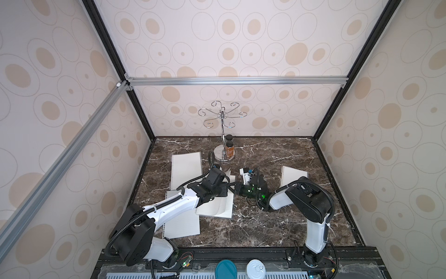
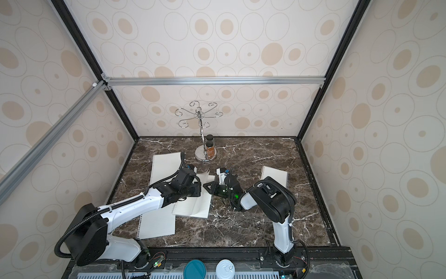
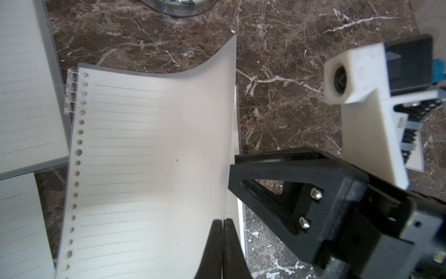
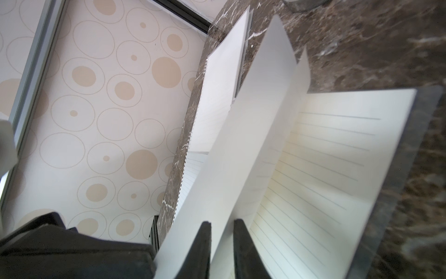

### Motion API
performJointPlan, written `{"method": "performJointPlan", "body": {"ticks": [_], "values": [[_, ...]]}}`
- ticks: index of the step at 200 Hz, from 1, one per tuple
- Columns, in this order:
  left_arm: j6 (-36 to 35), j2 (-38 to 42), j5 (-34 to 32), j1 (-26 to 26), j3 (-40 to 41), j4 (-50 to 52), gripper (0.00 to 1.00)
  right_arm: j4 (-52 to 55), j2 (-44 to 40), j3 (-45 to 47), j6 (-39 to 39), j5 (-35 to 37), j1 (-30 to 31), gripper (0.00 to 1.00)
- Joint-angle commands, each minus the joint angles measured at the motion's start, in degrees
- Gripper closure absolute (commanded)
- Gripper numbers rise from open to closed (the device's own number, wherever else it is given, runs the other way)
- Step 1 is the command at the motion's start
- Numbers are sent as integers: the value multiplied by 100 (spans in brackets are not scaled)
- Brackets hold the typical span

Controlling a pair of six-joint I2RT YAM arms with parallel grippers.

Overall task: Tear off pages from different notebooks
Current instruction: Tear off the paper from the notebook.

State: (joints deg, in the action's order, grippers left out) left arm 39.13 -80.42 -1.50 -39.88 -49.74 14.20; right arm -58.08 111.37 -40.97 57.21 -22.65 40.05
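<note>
Near the centre of both top views, on the dark marble bench (image 1: pixel 265 229), the left claw (image 3: pixel 223 221) is closed on the raised edge of a white lined page (image 3: pixel 149 157) of the grey-covered notebook (image 1: pixel 218 209). The right claw (image 4: pixel 222 223) stands slightly open around the paper edge.

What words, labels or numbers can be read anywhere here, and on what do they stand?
No text anywhere can be read.
The small bottle by the chrome stand: orange label, print too small and blurred.
The lifted page: ruled lines only, no writing.
The tin at the front edge: no legible print.
</note>
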Motion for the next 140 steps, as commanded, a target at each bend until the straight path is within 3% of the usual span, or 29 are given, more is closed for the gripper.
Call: {"method": "performJointPlan", "body": {"ticks": [1, 50, 121, 140], "values": [[-108, 71, -88, 85, 7, 101, 100, 314, -81, -7, -62, 114, 47, 72], [-117, -65, -453, 85, -172, 505, 100, 693, -254, 4, -210, 253, 60, 72], [-125, -286, -1003, 81, -320, 1080, 100, 377, -54, -525, -171, -142, 217, 99], [-182, -205, -902, 85, -275, 1051, 92, 443, -55, -671, -243, -161, 318, 100]]}}
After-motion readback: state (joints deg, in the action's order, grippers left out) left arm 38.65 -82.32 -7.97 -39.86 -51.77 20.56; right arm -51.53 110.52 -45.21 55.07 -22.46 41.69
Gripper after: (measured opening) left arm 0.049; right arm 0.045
